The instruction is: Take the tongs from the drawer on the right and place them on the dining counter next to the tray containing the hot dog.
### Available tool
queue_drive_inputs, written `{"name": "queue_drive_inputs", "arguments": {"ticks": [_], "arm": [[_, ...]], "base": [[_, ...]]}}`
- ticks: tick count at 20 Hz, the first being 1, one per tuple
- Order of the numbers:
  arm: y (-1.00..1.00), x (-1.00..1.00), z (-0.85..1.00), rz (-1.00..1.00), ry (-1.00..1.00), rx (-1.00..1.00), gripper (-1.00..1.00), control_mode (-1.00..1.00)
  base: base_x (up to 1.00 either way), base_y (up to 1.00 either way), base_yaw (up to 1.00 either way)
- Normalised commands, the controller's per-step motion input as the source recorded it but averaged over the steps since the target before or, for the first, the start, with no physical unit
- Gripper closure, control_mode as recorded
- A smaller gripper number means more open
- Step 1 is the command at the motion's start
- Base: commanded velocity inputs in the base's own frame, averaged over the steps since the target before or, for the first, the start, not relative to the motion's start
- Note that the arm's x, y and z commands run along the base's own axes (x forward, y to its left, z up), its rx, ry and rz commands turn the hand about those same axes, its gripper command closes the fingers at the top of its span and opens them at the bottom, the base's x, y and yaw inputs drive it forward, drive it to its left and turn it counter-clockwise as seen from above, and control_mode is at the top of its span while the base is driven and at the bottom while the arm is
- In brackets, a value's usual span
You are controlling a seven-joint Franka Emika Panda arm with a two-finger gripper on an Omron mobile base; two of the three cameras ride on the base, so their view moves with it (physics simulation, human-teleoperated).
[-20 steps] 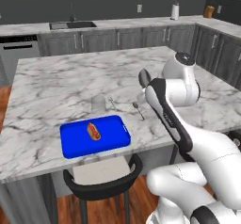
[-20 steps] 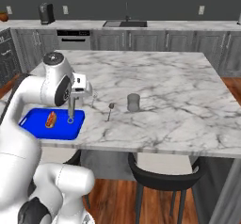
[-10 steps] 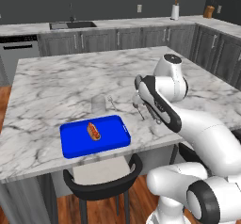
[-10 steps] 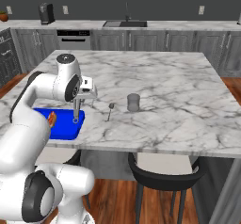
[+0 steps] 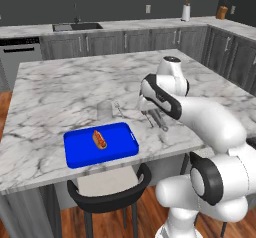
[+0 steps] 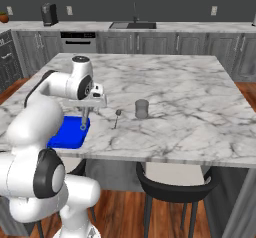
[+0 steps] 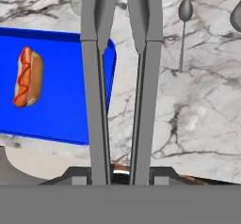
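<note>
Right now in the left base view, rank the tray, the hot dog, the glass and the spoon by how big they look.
1. tray
2. glass
3. hot dog, close to the glass in length, so unsure
4. spoon, thin

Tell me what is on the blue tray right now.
On the blue tray lies the hot dog, alone toward its middle. In the hand view the tongs, held in the gripper, cover the tray's right end, so that strip goes unseen.
</note>
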Motion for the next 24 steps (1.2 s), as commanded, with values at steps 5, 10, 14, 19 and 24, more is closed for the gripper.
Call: {"name": "queue_drive_inputs", "arguments": {"ticks": [5, 10, 14, 19, 24], "arm": [[0.00, 0.15, -0.46, 0.00, 0.02, 0.00, 1.00, -1.00], [0.01, 0.14, -0.52, -0.02, 0.00, 0.00, 1.00, -1.00], [0.00, 0.25, -0.40, -0.03, 0.00, 0.00, 1.00, -1.00], [0.02, 0.31, -0.40, -0.01, 0.00, 0.00, 1.00, -1.00], [0.07, 0.24, -0.40, -0.01, 0.00, 0.00, 1.00, -1.00]], "base": [[0.00, 0.00, 0.00], [0.00, 0.00, 0.00], [0.00, 0.00, 0.00], [0.00, 0.00, 0.00], [0.00, 0.00, 0.00]]}}
